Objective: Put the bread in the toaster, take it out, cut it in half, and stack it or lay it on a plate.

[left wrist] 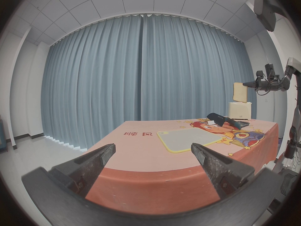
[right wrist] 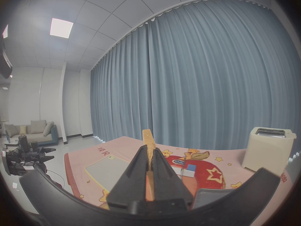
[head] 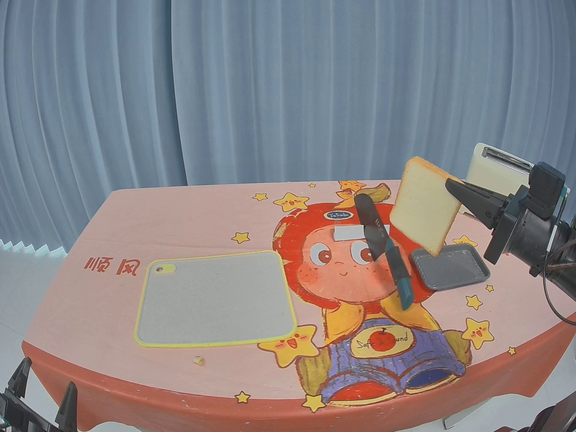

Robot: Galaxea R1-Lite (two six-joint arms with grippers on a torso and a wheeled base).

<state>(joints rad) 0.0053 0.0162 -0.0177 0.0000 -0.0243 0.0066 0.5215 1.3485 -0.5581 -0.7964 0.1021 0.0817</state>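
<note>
The tablecloth [head: 180, 217] is pink with a red-haired cartoon figure and yellow stars; the curtain [head: 240, 79] is grey-blue. The cutting board [head: 216, 298] is pale grey with a yellow edge, the tray [head: 456, 269] dark grey, the knife [head: 384, 244] black with a blue handle. The bread [head: 423, 205] is cream-white with a golden crust, the toaster [head: 495, 175] cream.

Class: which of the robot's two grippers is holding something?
The right gripper, shut on the bread; the left gripper is open and empty.
</note>
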